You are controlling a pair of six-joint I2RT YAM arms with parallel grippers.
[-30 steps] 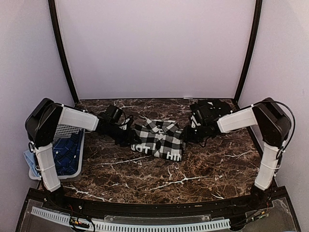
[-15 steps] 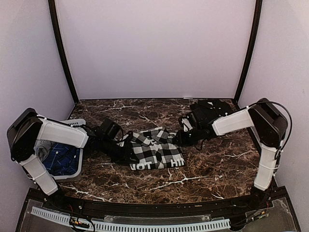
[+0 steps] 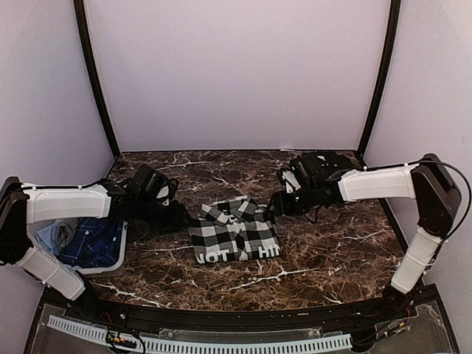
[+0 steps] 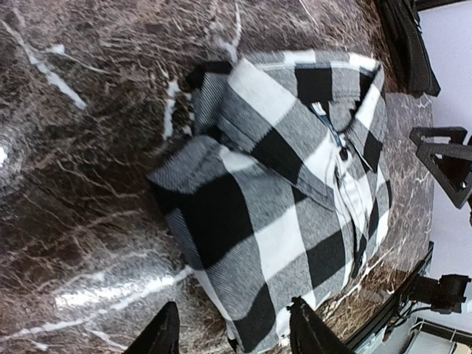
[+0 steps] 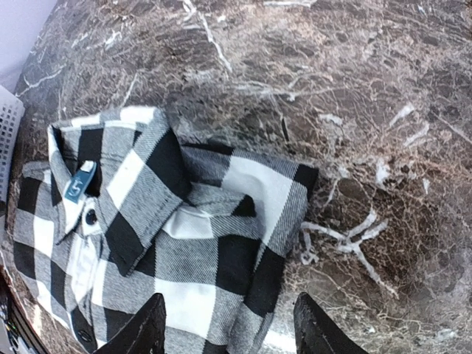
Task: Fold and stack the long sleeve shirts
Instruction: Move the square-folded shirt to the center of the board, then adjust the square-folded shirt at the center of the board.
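One long sleeve shirt (image 3: 234,232), in large black-and-white check with white letters along its near edge, lies folded flat on the marble table. My left gripper (image 3: 179,217) hovers just off its left edge, fingers apart. In the left wrist view the shirt (image 4: 287,192) fills the middle and the left gripper (image 4: 234,333) is open over its near hem, holding nothing. My right gripper (image 3: 274,207) sits at the shirt's far right corner. In the right wrist view the right gripper (image 5: 230,328) is open above the folded side of the shirt (image 5: 155,236), whose collar and label show.
A white perforated basket (image 3: 103,270) holding blue cloth (image 3: 92,240) stands at the left table edge under the left arm. A dark heap of cloth (image 3: 322,167) lies at the back right behind the right arm. The basket's corner (image 5: 6,118) shows in the right wrist view.
The shirt slid toward the front and now lies flatter and squarer. Both grippers closed briefly, then opened and drew outward off it; the left arm swung up to the left.
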